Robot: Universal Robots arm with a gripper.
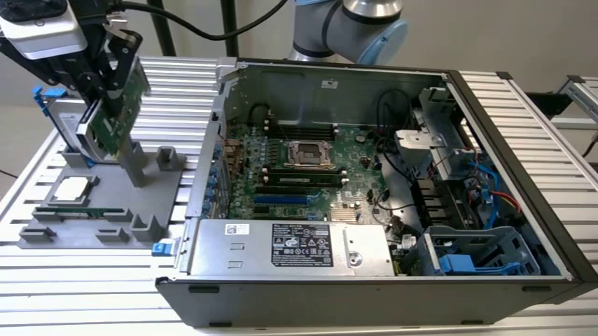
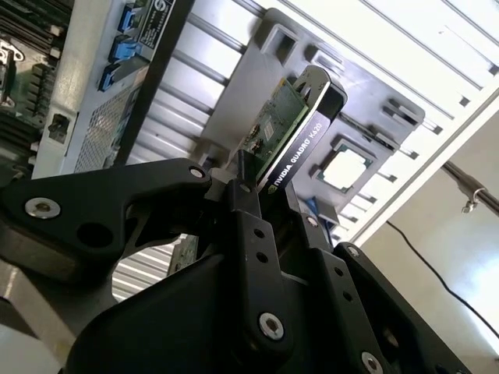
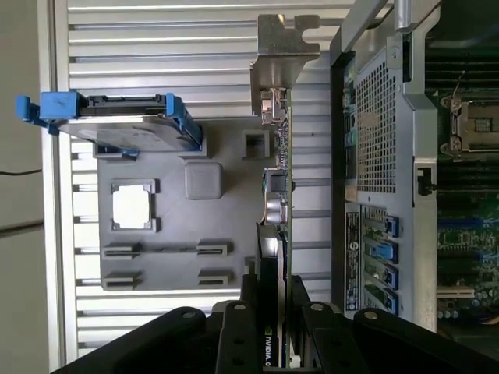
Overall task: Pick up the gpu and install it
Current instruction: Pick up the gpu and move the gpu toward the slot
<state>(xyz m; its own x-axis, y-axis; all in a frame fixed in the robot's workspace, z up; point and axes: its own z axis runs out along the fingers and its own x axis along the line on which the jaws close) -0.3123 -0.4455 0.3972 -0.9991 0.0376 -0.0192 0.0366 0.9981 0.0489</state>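
gripper [image 3: 273, 302]: I am clamping its jaws on the gpu [image 1: 114, 122].
gpu: hanging upright over the grey tray [image 1: 103, 190], along the table's [image 1: 75, 283] edge on the exterior view's left.

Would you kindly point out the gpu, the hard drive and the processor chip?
gpu [image 3: 277, 187]: first wrist view, on its green board edge.
hard drive [image 3: 125, 131]: first wrist view, on its silver body.
processor chip [image 3: 131, 208]: first wrist view, on its metal lid.
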